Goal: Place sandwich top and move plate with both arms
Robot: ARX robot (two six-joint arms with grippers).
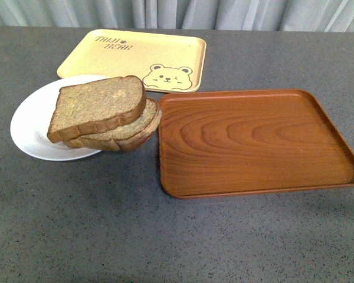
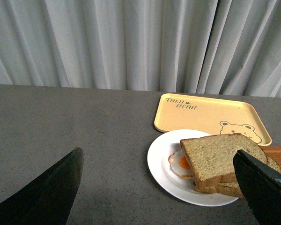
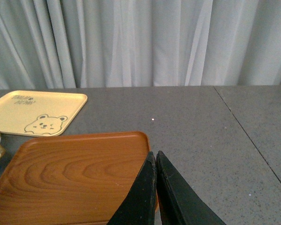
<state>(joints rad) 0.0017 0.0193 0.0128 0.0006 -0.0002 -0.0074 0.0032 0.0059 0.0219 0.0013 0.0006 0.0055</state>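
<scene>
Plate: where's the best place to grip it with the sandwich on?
Probably the bare rim of the white plate on its left, approached from the left: the sandwich top and slice beneath overhang the right edge beside the wooden tray, covering that rim.

Bare table (image 1: 0,88) left of plate (image 1: 29,127); wooden tray (image 1: 253,141) close on right.

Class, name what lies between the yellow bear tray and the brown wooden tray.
Practically nothing separates the yellow bear tray from the brown wooden tray, clearest in the front view.
</scene>
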